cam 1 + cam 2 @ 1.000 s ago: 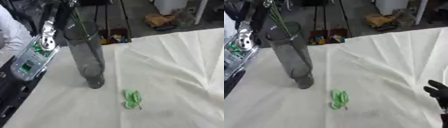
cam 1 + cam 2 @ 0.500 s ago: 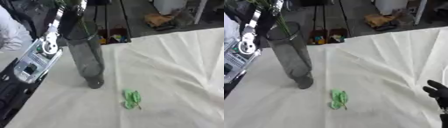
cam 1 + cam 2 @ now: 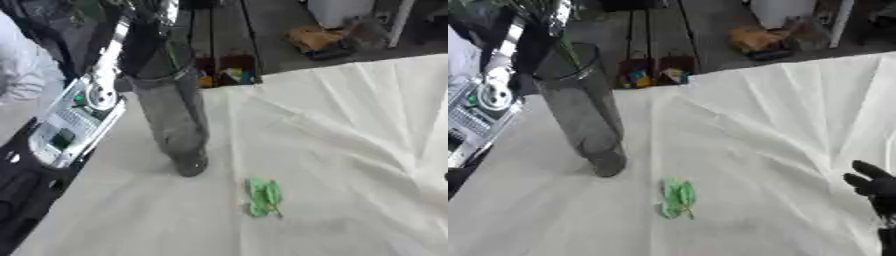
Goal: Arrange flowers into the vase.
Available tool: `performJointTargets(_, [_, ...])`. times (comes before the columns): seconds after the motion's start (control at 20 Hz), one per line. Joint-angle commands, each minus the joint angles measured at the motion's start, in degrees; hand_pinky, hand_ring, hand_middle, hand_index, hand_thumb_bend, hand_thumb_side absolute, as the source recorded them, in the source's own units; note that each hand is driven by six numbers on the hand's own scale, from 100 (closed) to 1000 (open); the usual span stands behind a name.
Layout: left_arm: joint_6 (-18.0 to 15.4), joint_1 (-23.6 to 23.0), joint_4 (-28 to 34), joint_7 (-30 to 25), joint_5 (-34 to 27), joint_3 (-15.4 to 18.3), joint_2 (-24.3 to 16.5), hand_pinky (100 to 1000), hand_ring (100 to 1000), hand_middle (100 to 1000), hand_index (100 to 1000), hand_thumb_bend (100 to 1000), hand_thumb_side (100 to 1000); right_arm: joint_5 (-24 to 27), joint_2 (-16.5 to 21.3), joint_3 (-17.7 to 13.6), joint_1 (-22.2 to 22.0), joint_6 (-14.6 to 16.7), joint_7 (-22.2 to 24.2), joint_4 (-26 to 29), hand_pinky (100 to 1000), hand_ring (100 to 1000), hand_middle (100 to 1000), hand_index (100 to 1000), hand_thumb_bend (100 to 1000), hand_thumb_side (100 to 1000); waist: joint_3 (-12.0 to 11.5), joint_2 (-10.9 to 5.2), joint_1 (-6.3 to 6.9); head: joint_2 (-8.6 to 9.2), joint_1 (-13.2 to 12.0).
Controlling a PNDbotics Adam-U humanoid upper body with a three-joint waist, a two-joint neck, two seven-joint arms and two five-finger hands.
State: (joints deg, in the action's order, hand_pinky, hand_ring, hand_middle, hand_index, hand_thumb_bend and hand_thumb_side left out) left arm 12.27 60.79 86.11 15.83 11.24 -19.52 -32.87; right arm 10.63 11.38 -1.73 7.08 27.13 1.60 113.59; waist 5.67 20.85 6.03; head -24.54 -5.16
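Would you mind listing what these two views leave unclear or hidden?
- Left hand: blurred and dark above the vase in both views; its fingers cannot be made out.
- Green stem: its top is cut off by the upper edge, so any bloom is unseen.
- Right hand: cut off by the right eye view's edge.

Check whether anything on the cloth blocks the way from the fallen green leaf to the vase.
Nothing visible does. The green leaf lies alone on the white cloth, with only bare cloth between it and the base of the vase.
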Motion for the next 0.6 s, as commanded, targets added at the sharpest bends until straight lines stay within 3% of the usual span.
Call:
performJointTargets(0.05, [0.26,1.17,1.36,-0.14,-0.43,0.66,-2.01,491,716,712,746,100,982,-0.07,0.4,-0.03,0.35,-0.08,0.11,1.01,802,838,547,687,100,1000,-0.07,-1.12,-0.23,0.56,0.02])
performJointTargets(0.2, [0.37,0.98,1.45,-0.6,-0.17,0.5,-2.08,498,722,712,757,100,997,0.0,0.41,-0.02,0.33,-0.02,0.17,1.01,803,838,545,687,100,1000,-0.08,-1.11,-0.3,0.65,0.01])
performJointTargets(0.4, [0.26,0.94,1.66,-1.52,0.89,0.52,-2.48,512,738,732,768,100,954,0.05,0.42,0.02,0.25,-0.13,0.31,1.01,804,839,544,687,100,1000,-0.17,-1.2,-0.28,0.53,0.07])
performJointTargets(0.6, [0.49,0.73,2.01,-4.32,2.66,0.13,-3.25,596,792,777,822,100,952,0.12,0.53,-0.01,0.13,-0.16,0.33,1.01,804,839,544,687,100,1000,-0.31,-1.36,-0.21,0.32,0.15])
